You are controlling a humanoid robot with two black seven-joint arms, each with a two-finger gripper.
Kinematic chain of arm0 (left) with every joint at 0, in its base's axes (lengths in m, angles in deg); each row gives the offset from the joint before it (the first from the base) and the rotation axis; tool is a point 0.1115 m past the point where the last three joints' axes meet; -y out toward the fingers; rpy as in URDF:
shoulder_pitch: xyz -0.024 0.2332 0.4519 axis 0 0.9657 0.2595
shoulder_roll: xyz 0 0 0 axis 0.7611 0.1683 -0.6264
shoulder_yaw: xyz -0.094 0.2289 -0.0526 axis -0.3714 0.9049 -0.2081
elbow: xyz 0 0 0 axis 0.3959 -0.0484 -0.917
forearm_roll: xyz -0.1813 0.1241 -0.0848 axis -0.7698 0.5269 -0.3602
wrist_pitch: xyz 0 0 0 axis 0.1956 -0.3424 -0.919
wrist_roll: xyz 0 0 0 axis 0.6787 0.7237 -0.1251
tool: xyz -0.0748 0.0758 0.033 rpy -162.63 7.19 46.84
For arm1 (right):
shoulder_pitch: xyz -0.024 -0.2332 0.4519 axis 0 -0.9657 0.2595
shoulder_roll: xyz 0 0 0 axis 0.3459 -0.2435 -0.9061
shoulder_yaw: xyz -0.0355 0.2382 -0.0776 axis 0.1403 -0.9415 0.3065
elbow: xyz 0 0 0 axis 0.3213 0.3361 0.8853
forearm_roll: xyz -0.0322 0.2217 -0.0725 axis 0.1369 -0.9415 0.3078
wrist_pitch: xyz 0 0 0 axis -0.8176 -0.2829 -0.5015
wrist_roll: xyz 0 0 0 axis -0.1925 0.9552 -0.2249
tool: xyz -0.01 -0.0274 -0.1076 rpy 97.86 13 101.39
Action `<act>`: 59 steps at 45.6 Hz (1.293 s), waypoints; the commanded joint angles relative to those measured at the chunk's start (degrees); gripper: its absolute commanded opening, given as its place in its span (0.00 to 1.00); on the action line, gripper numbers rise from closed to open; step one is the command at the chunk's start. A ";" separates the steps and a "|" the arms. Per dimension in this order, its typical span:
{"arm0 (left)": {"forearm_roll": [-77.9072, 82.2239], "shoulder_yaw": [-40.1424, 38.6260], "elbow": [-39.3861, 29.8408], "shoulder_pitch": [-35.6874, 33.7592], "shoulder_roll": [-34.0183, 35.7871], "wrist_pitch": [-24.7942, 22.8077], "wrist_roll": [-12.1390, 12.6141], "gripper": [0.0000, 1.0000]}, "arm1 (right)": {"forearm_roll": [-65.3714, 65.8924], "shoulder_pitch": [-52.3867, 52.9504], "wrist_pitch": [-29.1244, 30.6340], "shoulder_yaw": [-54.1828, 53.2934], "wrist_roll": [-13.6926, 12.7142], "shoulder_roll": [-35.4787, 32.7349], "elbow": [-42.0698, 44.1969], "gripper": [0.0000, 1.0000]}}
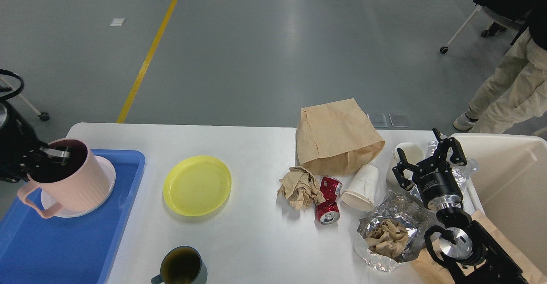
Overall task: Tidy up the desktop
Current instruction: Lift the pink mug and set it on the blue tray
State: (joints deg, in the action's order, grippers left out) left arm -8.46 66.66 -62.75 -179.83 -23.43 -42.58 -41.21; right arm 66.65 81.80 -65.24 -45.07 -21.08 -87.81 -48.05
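Note:
The white desktop [256, 241] carries dishes on its left half and rubbish on its right half. My left gripper [52, 155] is shut on the rim of a pink mug [72, 185] and holds it over a pale pink plate [107, 176] in the blue tray [64, 245]. My right gripper [423, 153] stands open at the right, above crumpled foil [408, 211], with nothing between its fingers. A yellow plate [197, 184] and a dark teal mug [181, 267] sit on the desktop.
A brown paper bag [337, 136], a crumpled paper ball [301, 186], a crushed red can [328, 200], a tipped white paper cup [362, 187] and a second white cup [409, 155] lie mid-right. A cream bin [513, 181] stands at the right edge. A person [508, 83] stands beyond it.

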 commanded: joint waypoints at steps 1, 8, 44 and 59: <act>8.60 -0.14 9.26 8.76 11.58 -0.46 -2.16 0.00 | 0.02 0.00 0.00 0.00 0.00 0.00 0.01 1.00; 15.64 -4.43 24.02 22.29 22.75 -0.37 -4.97 0.01 | 0.02 0.00 0.00 0.00 0.00 0.00 -0.08 1.00; 18.11 -45.14 74.85 87.62 12.22 -3.01 -17.55 0.02 | 0.02 0.00 0.00 0.00 0.00 0.00 0.01 1.00; 18.46 -44.79 75.02 88.14 12.13 -0.47 -17.11 0.02 | 0.02 0.00 0.00 0.00 0.00 0.00 0.01 1.00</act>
State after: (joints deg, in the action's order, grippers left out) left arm 9.85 21.87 12.14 -92.16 -11.19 -44.75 -58.51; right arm 66.68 81.80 -65.24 -45.08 -21.08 -87.82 -48.04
